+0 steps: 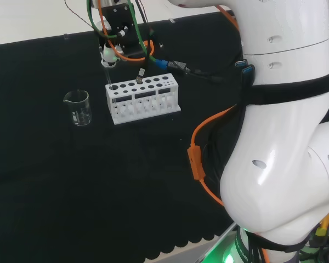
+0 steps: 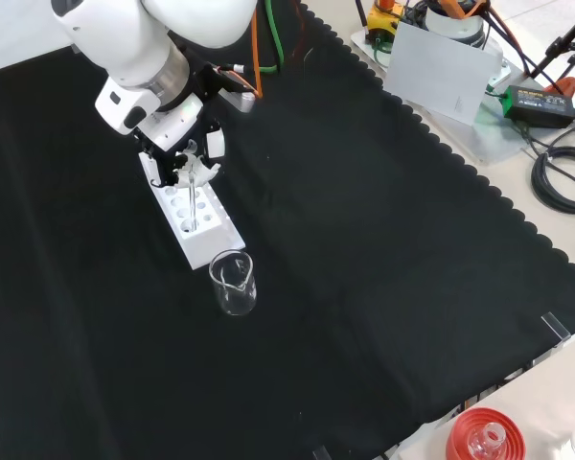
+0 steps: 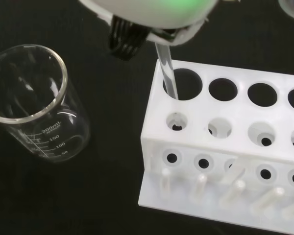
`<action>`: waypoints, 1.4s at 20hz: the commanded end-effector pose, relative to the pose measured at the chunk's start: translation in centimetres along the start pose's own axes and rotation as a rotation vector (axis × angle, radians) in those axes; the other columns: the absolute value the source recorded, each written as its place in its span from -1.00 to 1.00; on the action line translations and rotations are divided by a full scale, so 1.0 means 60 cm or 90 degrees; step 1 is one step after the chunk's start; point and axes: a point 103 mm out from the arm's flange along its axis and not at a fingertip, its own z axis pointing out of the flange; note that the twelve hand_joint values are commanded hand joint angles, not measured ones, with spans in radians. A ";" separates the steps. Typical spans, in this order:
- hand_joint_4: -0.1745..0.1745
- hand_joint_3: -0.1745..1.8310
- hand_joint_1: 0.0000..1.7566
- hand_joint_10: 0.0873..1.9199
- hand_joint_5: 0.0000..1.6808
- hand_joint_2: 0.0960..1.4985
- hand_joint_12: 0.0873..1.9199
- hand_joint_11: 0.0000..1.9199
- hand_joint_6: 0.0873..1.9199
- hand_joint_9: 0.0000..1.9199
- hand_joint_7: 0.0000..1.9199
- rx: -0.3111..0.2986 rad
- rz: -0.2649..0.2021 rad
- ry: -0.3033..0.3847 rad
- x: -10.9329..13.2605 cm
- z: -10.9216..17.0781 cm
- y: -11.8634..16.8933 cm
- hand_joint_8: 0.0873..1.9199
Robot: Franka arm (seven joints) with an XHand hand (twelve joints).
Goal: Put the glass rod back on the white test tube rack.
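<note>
The hand (image 2: 187, 158) pinches the glass rod (image 3: 167, 73) by its top, holding it nearly upright with the lower end entering the end hole of the white test tube rack (image 3: 225, 147), nearest the beaker (image 3: 32, 103).

- A desk (image 2: 364, 240) draped in black cloth (image 1: 98, 192) with a scalloped edge carries the glassware; the cloth runs nearly to the desk's pale border in the front view.
- A white test tube rack (image 1: 143, 99) stands on the cloth, its top row of round holes facing up and short pegs along its base (image 3: 225, 188).
- A clear glass beaker (image 1: 79, 107) stands upright just beside the rack's end, apart from it, printed scale visible in the wrist view (image 3: 29, 103).
- In the front view, a red ribbed ring (image 2: 483, 436) sits at the desk's lower edge, off the cloth.
</note>
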 end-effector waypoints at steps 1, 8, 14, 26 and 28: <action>-1.00 0.00 0.35 -1.00 0.35 -0.22 -0.60 0.76 -0.03 0.99 0.68 -0.011 0.001 0.007 -0.001 -0.007 -0.004 -0.53; -1.00 -0.07 0.34 -1.00 0.25 -0.23 -0.65 0.81 -0.09 0.98 0.67 0.002 -0.003 0.013 -0.003 -0.019 -0.011 -0.61; -1.00 0.12 0.17 -0.94 -0.60 -0.53 -0.71 0.98 -0.11 1.00 0.42 0.008 -0.002 0.083 -0.020 -0.023 -0.026 -0.50; -1.00 -0.07 -0.01 -0.99 -0.76 -0.43 -0.73 0.99 -0.31 1.00 0.20 0.005 0.018 0.103 -0.045 -0.025 -0.054 -0.31; -1.00 -0.10 -0.02 -0.99 -0.75 -0.41 -0.72 0.99 -0.33 1.00 0.19 0.001 0.017 0.105 -0.046 -0.025 -0.056 -0.30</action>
